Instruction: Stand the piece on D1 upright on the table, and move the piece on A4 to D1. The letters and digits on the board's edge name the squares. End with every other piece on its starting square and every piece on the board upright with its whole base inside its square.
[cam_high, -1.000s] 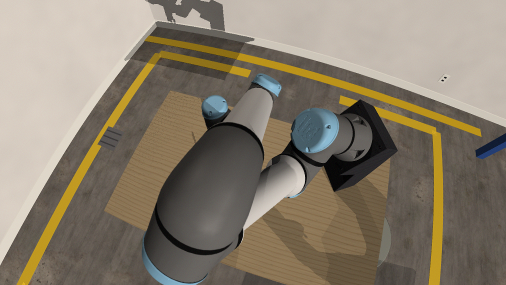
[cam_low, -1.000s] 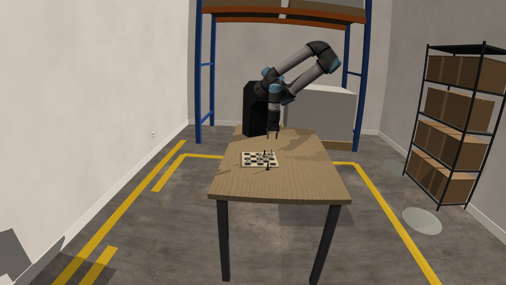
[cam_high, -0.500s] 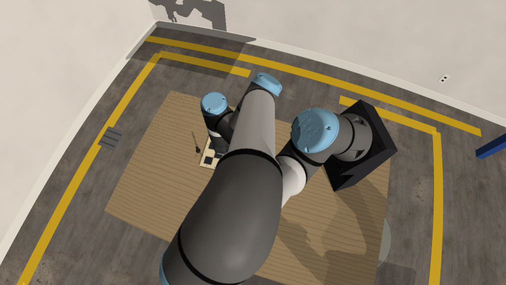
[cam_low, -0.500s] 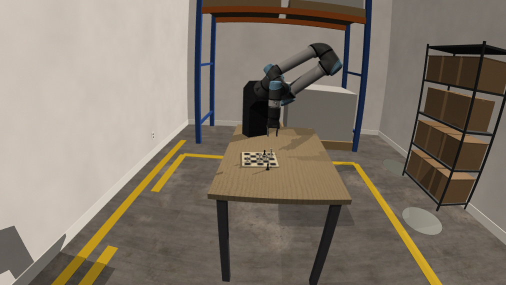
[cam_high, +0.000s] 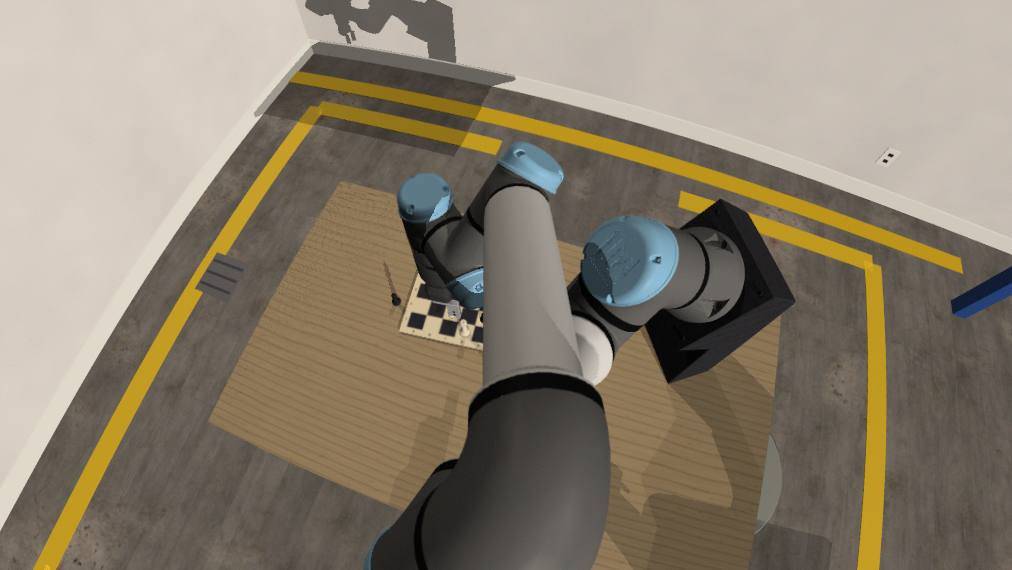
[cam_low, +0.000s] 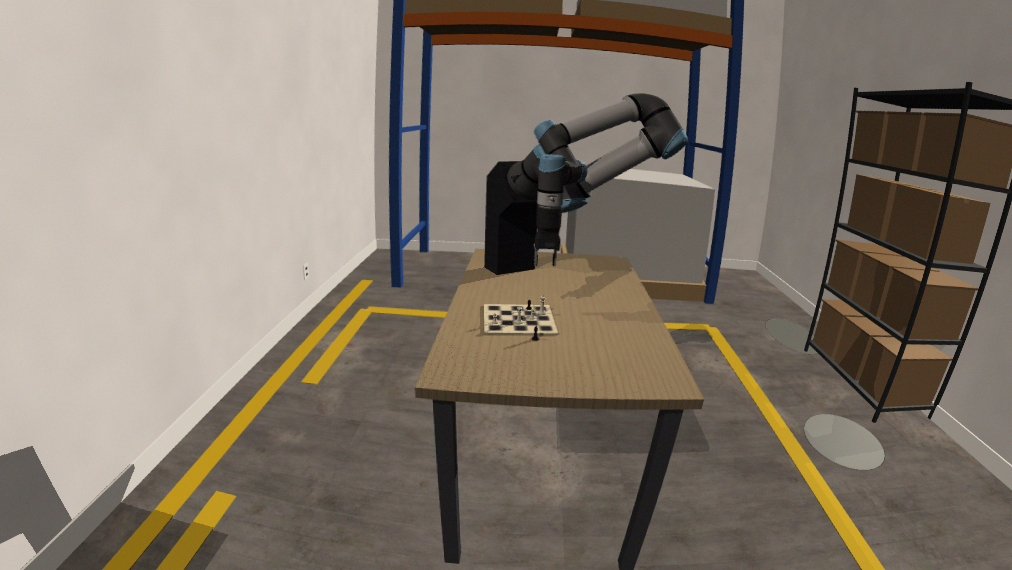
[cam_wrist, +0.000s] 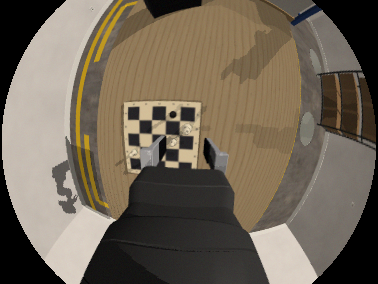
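Note:
The small chessboard (cam_low: 522, 318) lies on the wooden table and also shows in the wrist view (cam_wrist: 161, 134). Several small pieces stand on it, among them a black one (cam_low: 529, 305) and a white one (cam_low: 543, 304). A black piece (cam_low: 536, 334) stands upright on the table just off the board's edge; it also shows in the top view (cam_high: 395, 300). My gripper (cam_low: 543, 254) (cam_wrist: 185, 144) hangs high above the board, fingers wide open and empty. The arm hides part of the board in the top view (cam_high: 442, 318). I cannot read the square labels.
The robot's black pedestal (cam_low: 506, 219) stands at the table's far end. A blue rack (cam_low: 410, 141) and a grey crate (cam_low: 644, 226) are behind it. Shelves with boxes (cam_low: 913, 247) stand at the right.

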